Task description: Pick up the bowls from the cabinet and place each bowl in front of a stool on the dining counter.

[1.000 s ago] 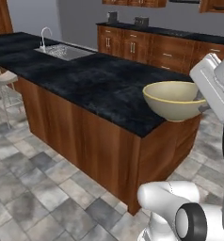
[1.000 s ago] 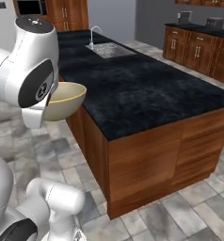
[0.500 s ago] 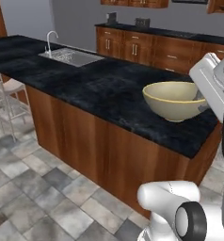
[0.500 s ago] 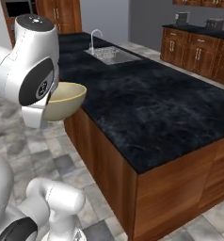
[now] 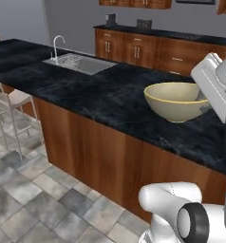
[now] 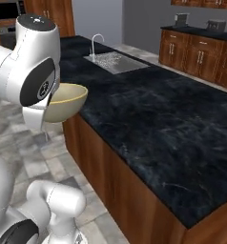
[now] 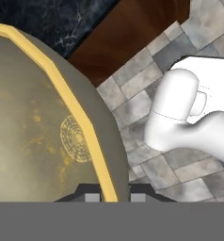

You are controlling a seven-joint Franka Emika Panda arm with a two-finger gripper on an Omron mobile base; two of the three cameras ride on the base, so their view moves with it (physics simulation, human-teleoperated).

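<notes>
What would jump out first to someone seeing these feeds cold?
The glossy cream-beige ceramic bowl, held by its rim in the robot's hand, carried level beside the long black white-veined marble dining counter. Next, the steel sink with its curved tap set in that top, and the pale stools at its near side.

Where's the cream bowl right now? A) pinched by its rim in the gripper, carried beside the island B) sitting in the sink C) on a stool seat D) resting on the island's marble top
A: in the hand view the gripper has its two tips either side of the cream bowl's rim, and the right base view shows it hanging off the hand over the floor, beside the dining counter.
</notes>
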